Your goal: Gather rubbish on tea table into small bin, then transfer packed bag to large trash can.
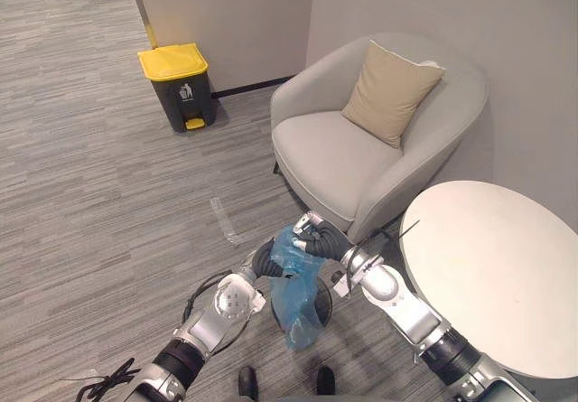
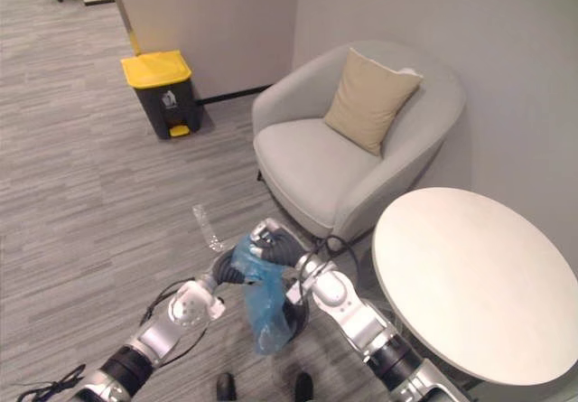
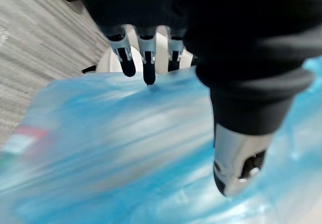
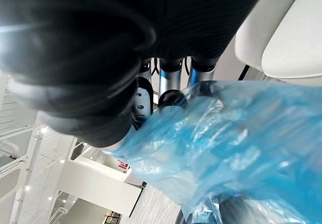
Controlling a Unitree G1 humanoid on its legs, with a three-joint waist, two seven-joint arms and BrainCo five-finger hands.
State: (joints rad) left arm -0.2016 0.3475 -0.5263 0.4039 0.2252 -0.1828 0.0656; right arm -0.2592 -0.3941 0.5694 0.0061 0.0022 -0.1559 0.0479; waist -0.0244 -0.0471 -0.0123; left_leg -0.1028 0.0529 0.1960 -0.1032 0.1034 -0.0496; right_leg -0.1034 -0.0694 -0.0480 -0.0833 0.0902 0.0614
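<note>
Beside the round white tea table, a translucent blue plastic bag hangs in front of the small dark round bin, held at its gathered top by the right hand. The right hand curls its fingers round the bag's neck, and the left hand is open against the film. By the far wall, well apart, stands the large dark grey trash can with a yellow lid, past a light grey armchair.

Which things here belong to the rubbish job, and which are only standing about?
For the job: blue bag, left hand and right hand at its top; small bin under it; tea table; yellow-lidded trash can.
Only standing about: armchair; cushion; clear strip on the floor.
</note>
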